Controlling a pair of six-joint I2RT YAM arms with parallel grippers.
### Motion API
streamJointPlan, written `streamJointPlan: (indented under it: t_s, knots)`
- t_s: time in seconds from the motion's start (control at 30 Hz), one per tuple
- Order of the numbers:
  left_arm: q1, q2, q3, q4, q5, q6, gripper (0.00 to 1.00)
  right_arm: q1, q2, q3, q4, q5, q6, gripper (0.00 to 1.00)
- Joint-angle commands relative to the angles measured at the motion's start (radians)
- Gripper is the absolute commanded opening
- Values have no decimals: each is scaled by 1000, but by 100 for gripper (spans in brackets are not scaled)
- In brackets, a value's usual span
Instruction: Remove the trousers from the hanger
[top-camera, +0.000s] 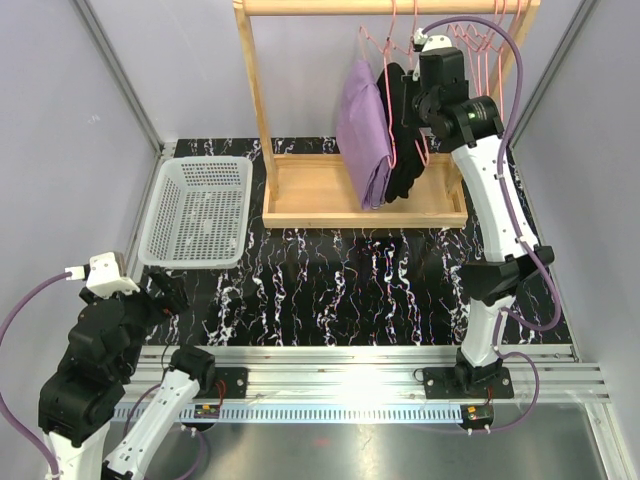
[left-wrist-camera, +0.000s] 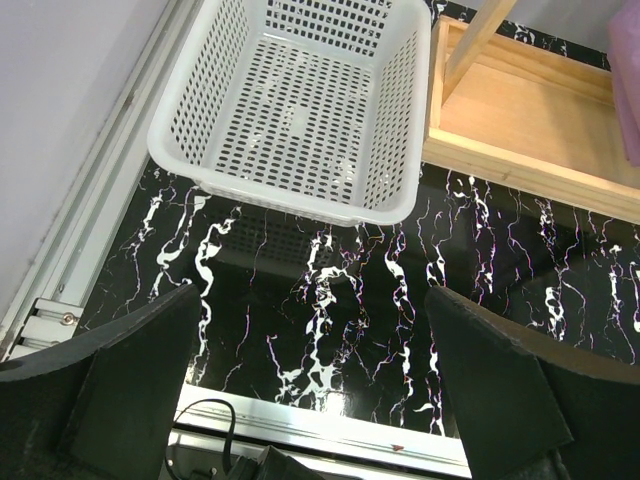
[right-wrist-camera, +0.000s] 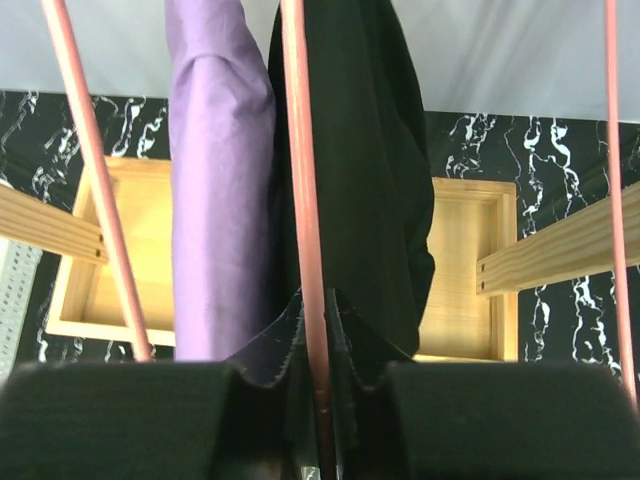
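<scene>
The black trousers (right-wrist-camera: 360, 150) hung on a pink hanger (right-wrist-camera: 303, 200) from the wooden rack (top-camera: 300, 190) at the far side of the desk (top-camera: 330, 290); the lilac trousers (top-camera: 365, 135) hung just to their left, touching them; other hangers (top-camera: 480, 45) hung on the top bar to the right.

The right arm (top-camera: 490, 200) was stretched far out and high up to the black pair. In the top view the right jaws were pressed into the black cloth and lost against it; that view alone could not tell how they stood. The right wrist view showed it; the right jaws were squeezed together on an edge of the black trousers, and the thin rod of the pink hanger ran between them too. That view also looked down past both pairs to the wooden floor of the rack; the top view showed the two pairs only from the side.

The left arm (top-camera: 100, 350) sat low at the near left corner of the desk. The left wrist view showed the left jaws wide open above the black and white desk; the top view showed them only small and dark. The white basket (left-wrist-camera: 290, 198) lay just past them, to the left of the rack. Only a small bit of lilac cloth showed at the right edge of the left wrist view; the black pair did not show there.
</scene>
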Motion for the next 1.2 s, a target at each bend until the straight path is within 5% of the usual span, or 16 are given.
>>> streamJointPlan:
  t_s: [0.0, 0.07, 0.73, 1.17]
  knots:
    - [-1, -7, -6, 43, 22, 16, 99, -8, -34, -21, 72, -29, 3, 12]
    - [-1, -3, -6, 48, 27, 19, 99, -8, -46, -22, 80, -32, 9, 0]
    - [-1, 34, -2, 69, 116, 32, 99, -8, -169, 91, 212, 48, -62, 0]
    - [-1, 179, 61, 265, 528, 49, 99, -6, -370, -31, 35, -64, 12, 0]
